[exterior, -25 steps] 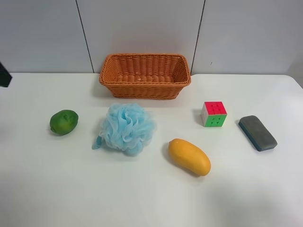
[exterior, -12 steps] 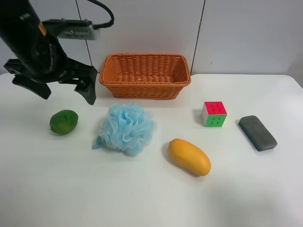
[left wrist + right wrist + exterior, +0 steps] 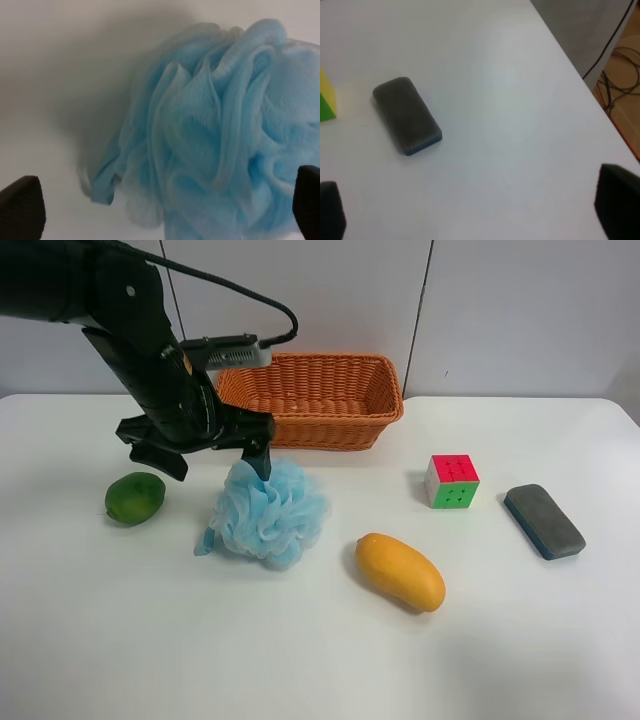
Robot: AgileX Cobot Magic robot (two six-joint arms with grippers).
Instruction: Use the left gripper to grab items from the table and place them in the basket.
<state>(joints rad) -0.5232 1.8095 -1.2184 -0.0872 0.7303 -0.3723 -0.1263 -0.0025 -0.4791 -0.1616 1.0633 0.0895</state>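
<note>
Arm (image 3: 140, 335) slanting down over pouf (image 3: 270, 515) | left hand (image 3: 213, 462) spread wide open

Black arm (image 3: 120, 310), black cable (image 3: 262, 298), splayed black end effector (image 3: 217, 468).

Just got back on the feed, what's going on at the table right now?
The left gripper hangs open just above the light-blue bath pouf, gripping nothing. The basket behind it holds nothing yet; the green fruit, mango, puzzle cube and grey block all lie on the table. The right gripper is open and empty above the table near the grey block.
</note>
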